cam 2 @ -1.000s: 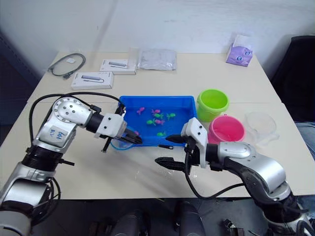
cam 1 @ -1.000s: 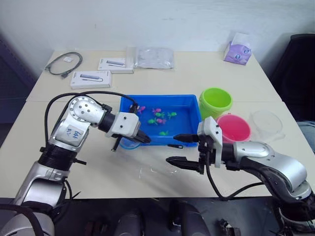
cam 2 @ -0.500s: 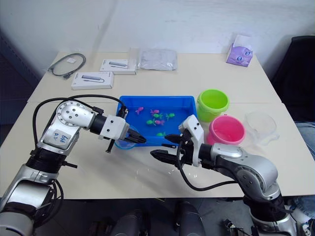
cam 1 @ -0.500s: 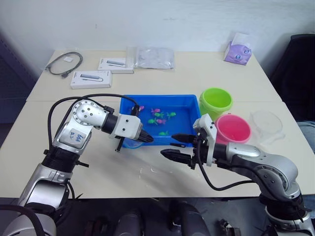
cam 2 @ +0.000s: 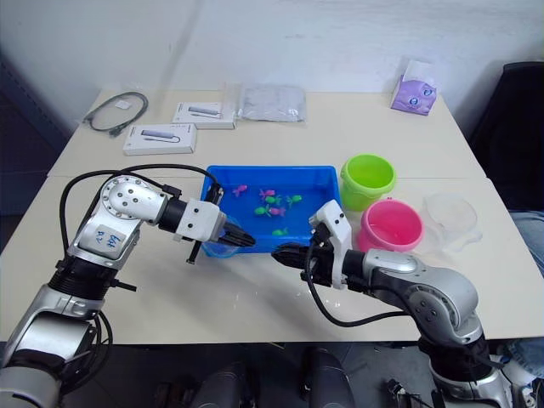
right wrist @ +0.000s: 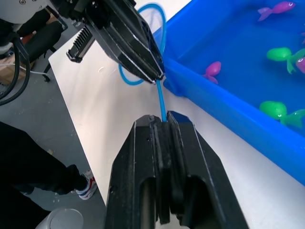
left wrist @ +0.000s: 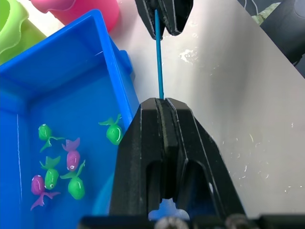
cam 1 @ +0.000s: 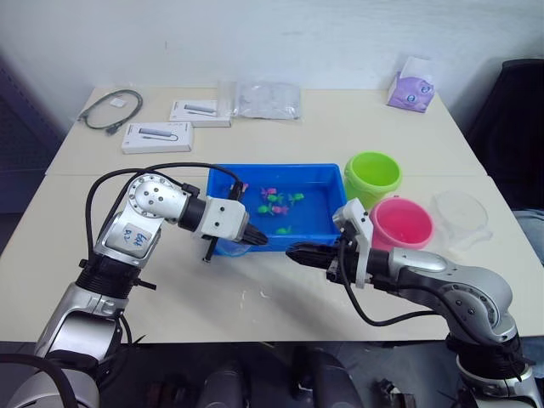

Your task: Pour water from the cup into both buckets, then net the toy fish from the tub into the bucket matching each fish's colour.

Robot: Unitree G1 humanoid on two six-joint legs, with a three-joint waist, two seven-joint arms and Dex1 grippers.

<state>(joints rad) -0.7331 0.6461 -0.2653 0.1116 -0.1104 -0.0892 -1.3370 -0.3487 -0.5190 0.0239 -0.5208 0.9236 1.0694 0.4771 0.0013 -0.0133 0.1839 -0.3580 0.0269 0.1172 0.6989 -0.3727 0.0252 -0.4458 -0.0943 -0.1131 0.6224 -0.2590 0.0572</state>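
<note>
The net has a blue hoop [right wrist: 143, 47] and a thin blue handle [left wrist: 158, 57]. My left gripper [cam 1: 259, 240] is shut on the handle near the hoop, at the tub's front left corner. My right gripper [cam 1: 291, 252] is shut on the same handle's far end, just in front of the tub. The blue tub [cam 1: 272, 168] holds several pink and green toy fish [cam 1: 274, 204] in water. To the tub's right stand the green bucket [cam 1: 372, 174] and the pink bucket [cam 1: 402, 223]. The clear cup [cam 1: 461, 212] sits right of the pink bucket.
Two flat boxes [cam 1: 156, 136], a cable [cam 1: 110, 109] and a plastic bag [cam 1: 265, 100] lie at the back of the table. A purple tissue pack [cam 1: 410, 89] sits at the back right. Water drops [cam 1: 255, 293] spot the table in front of the tub.
My right gripper has moved left toward the left gripper and shut on the net's handle. The left gripper has shifted slightly right, still holding the net.
</note>
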